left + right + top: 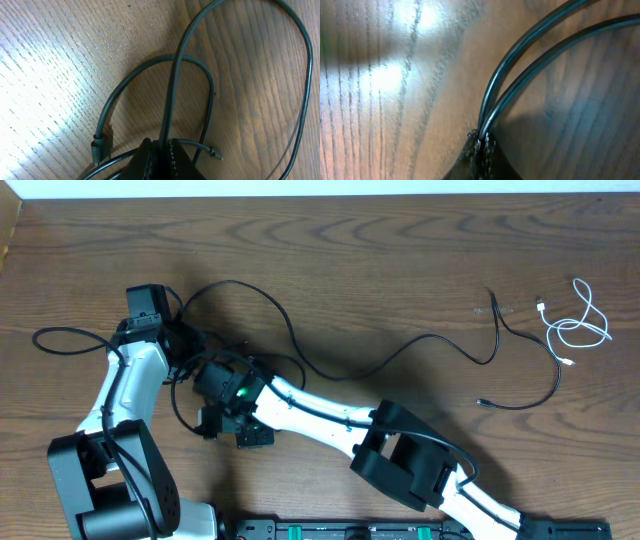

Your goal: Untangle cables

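**A:** We're mid-job here. The white cable [578, 326] sits far right, curled on itself and well apart from the bundle. A black cable [510, 407] near it lies in an open curve.

**B:** That side looks about sorted, we'd say. The trouble is on the left: the long cable [430, 338] runs from the middle into the bundle under both arms.

**A:** And both hands are busy. The left gripper [161, 150] is clamped on one black strand, with a loop [150, 64] crossing it and a plug [100, 145] just beside the fingers.

**B:** The right gripper [480, 145] is pinched tight on two strands lying side by side.

**A:** What's left, by our reckoning, is to pull those crossings apart and lay the long one out straight.

**B:** It's hard to call, though. From overhead the arms cover the crossings and both sets of fingertips. We can't tell whether the right's two strands are one cable doubled over or two cables, and that view is blurred. The left wrist view cuts off where the loop goes. We also can't tell whether the two black cables touch at the right.
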Action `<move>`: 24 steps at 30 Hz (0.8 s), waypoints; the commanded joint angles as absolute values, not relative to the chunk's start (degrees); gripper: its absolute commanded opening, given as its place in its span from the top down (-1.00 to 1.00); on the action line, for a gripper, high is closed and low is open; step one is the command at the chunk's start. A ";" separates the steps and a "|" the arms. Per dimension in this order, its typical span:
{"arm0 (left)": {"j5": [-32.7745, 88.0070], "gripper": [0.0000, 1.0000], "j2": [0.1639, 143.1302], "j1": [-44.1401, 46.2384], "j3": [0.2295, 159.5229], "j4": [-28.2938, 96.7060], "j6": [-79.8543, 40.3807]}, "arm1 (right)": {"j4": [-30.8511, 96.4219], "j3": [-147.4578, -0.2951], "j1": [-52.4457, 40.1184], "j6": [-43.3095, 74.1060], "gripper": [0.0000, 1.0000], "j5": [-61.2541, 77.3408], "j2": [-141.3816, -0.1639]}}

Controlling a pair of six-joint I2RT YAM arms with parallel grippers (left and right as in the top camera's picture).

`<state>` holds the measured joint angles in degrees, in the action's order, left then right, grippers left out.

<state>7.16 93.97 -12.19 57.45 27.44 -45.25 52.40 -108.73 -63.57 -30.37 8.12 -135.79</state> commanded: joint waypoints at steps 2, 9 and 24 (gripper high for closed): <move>6.81 0.82 94.30 -12.36 57.43 27.77 -45.98 | 52.97 -106.13 -60.38 -26.26 0.98 6.55 -138.87; 6.81 0.82 94.30 -12.36 57.43 27.77 -45.98 | 55.16 -106.45 -54.81 -25.78 0.98 16.99 -136.62; 6.79 0.82 94.30 -12.36 57.43 27.75 -46.00 | 72.93 -106.76 -39.44 -42.35 0.98 37.15 -123.09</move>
